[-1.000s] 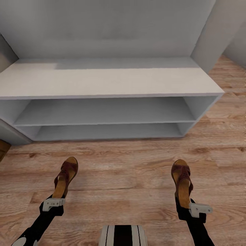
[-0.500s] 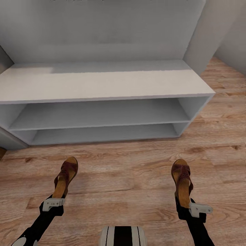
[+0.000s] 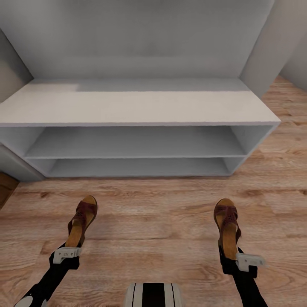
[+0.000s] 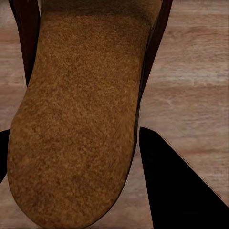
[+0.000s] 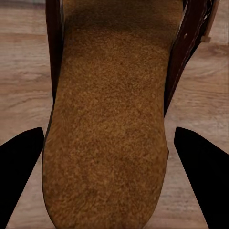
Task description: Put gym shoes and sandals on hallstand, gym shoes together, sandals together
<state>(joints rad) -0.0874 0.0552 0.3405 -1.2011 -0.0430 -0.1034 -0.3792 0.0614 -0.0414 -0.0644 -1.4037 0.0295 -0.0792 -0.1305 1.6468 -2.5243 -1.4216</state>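
Observation:
My left gripper [image 3: 67, 252] is shut on the heel of one dark brown sandal [image 3: 82, 219], held above the corridor floor [image 3: 153, 221] with its toe toward the hallstand [image 3: 128, 106]. My right gripper [image 3: 233, 256] is shut on the heel of the other sandal [image 3: 227, 226], held the same way. In the left wrist view the tan footbed [image 4: 76, 119] sits between black fingers [image 4: 181, 191]. The right wrist view shows the second footbed [image 5: 109, 129] between its fingers [image 5: 205, 167]. The hallstand's top and both tiers are bare. The gym shoes are out of view.
A tall white side panel [image 3: 264, 47] rises at the hallstand's right end, and a grey wall [image 3: 13, 68] stands at its left. A brown object's corner [image 3: 6, 185] shows at the left edge. My base [image 3: 153, 294] is at the bottom centre.
The whole view has shifted: the hallstand now sits a little further right in the picture than half a second ago. Both arms and their sandals keep the same place in the view.

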